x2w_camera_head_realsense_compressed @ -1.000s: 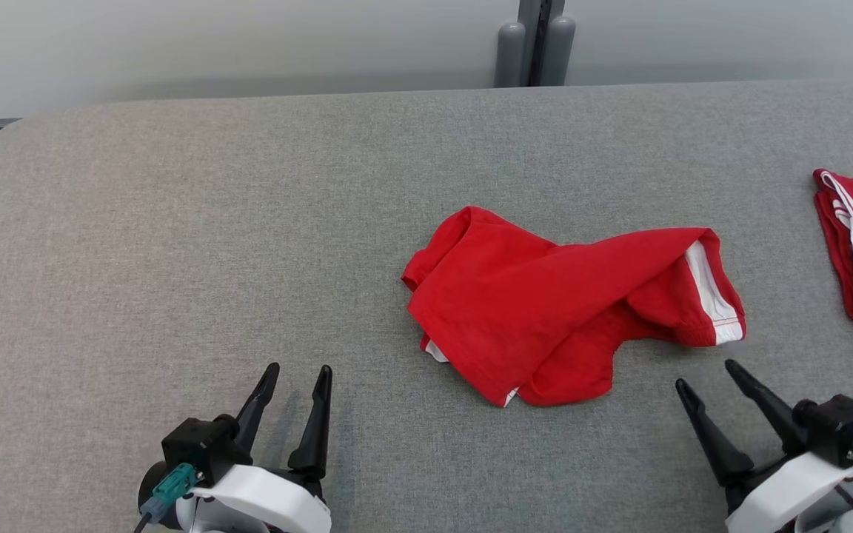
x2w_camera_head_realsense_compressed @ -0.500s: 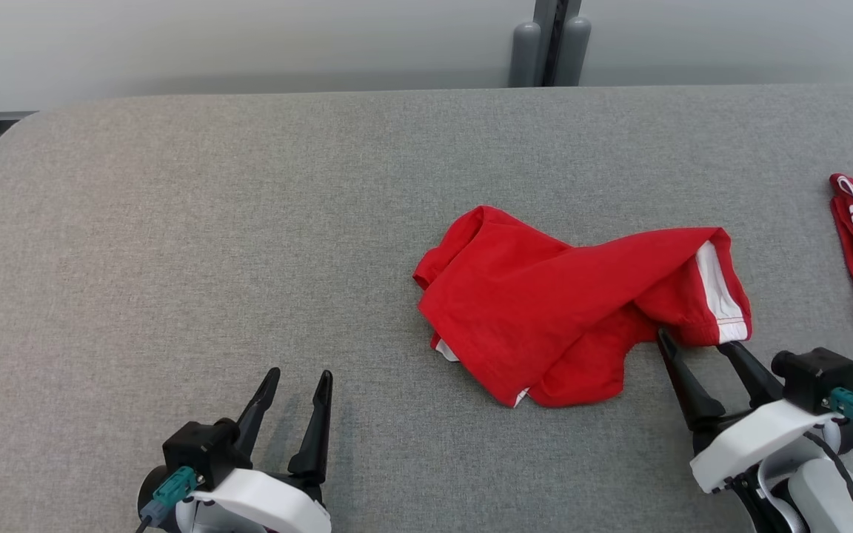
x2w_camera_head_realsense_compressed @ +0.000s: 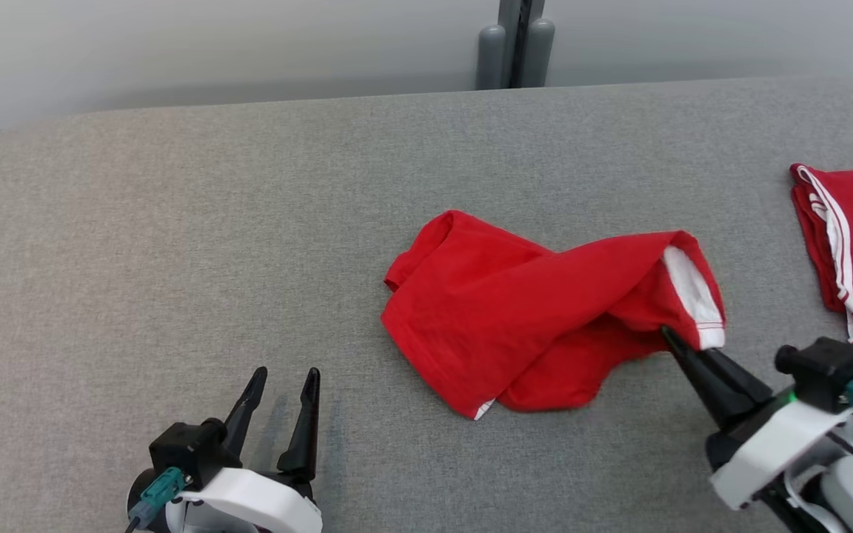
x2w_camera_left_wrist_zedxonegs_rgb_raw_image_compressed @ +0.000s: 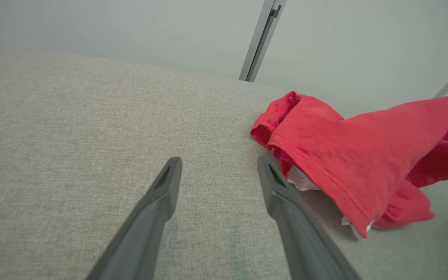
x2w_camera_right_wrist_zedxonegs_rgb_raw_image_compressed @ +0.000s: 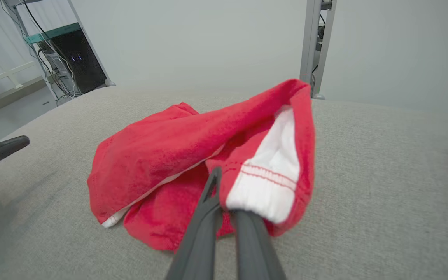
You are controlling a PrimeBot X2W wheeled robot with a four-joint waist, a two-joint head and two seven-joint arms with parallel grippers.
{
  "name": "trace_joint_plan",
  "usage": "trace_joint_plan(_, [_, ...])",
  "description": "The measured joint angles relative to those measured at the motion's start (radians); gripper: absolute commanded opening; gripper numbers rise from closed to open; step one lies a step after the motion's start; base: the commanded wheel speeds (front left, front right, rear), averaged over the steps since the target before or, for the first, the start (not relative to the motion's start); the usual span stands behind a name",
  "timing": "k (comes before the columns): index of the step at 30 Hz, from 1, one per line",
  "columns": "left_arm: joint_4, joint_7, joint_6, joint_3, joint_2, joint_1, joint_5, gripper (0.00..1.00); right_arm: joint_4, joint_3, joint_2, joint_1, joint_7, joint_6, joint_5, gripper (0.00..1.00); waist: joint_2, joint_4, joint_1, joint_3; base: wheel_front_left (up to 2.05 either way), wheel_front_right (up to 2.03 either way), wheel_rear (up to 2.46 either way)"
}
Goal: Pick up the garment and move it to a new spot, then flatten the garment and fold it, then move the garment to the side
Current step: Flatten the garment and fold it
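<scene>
The red garment (x2w_camera_head_realsense_compressed: pixel 530 318) lies crumpled in the middle of the grey padded table (x2w_camera_head_realsense_compressed: pixel 175 222). Its white-banded hem (x2w_camera_head_realsense_compressed: pixel 693 296) points toward my right side. My right gripper (x2w_camera_head_realsense_compressed: pixel 669 337) is shut on the garment's edge just beside that hem, and the fabric there is raised a little. In the right wrist view the garment (x2w_camera_right_wrist_zedxonegs_rgb_raw_image_compressed: pixel 177 155) bunches over the closed right gripper (x2w_camera_right_wrist_zedxonegs_rgb_raw_image_compressed: pixel 224 198). My left gripper (x2w_camera_head_realsense_compressed: pixel 282 381) stands open near the front left, apart from the cloth. In the left wrist view the left gripper (x2w_camera_left_wrist_zedxonegs_rgb_raw_image_compressed: pixel 218 167) has nothing between its fingers, with the garment (x2w_camera_left_wrist_zedxonegs_rgb_raw_image_compressed: pixel 348 155) to its right.
A second red garment with white stripes (x2w_camera_head_realsense_compressed: pixel 852 252) lies at the table's right edge. A grey post (x2w_camera_head_realsense_compressed: pixel 515 44) rises behind the table's far edge. Bare grey table surface stretches to the left and back.
My right gripper has moved forward to the garment's white-banded edge and shut on it, lifting it slightly. The head camera has shifted. The left gripper has stayed open in place.
</scene>
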Motion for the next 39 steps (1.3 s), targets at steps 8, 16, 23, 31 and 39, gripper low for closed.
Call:
trace_joint_plan(8, [-0.005,-0.001,0.002,0.005,0.004,-0.001,-0.003,1.0,-0.135,-0.081,-0.214,0.105,0.155,0.0,0.11,0.0,0.0,-0.034,0.0,0.012,0.0,0.0,0.0])
trace_joint_plan(16, [-0.001,-0.002,-0.004,-0.004,0.008,-0.023,-0.002,1.0,0.02,-0.043,-0.211,0.061,0.177,0.0,0.124,0.0,0.0,-0.014,0.0,0.035,0.0,0.0,0.0])
trace_joint_plan(23, [0.001,-0.002,-0.005,-0.017,0.005,-0.025,0.0,1.0,0.216,-0.013,-0.141,-0.021,0.083,0.0,0.09,0.43,0.0,-0.003,0.0,0.048,0.0,0.0,0.0])
trace_joint_plan(31, [-0.007,0.001,-0.013,-0.045,0.004,-0.03,0.003,1.0,0.288,-0.021,-0.134,-0.029,-0.024,0.0,0.073,1.0,0.0,-0.024,0.0,0.045,0.0,0.0,0.0])
trace_joint_plan(39, [-0.031,0.028,-0.041,-0.111,0.002,-0.017,0.022,1.0,0.221,-0.119,-0.153,0.075,-0.05,0.0,0.035,1.0,0.0,-0.072,0.0,0.03,0.0,0.0,0.0])
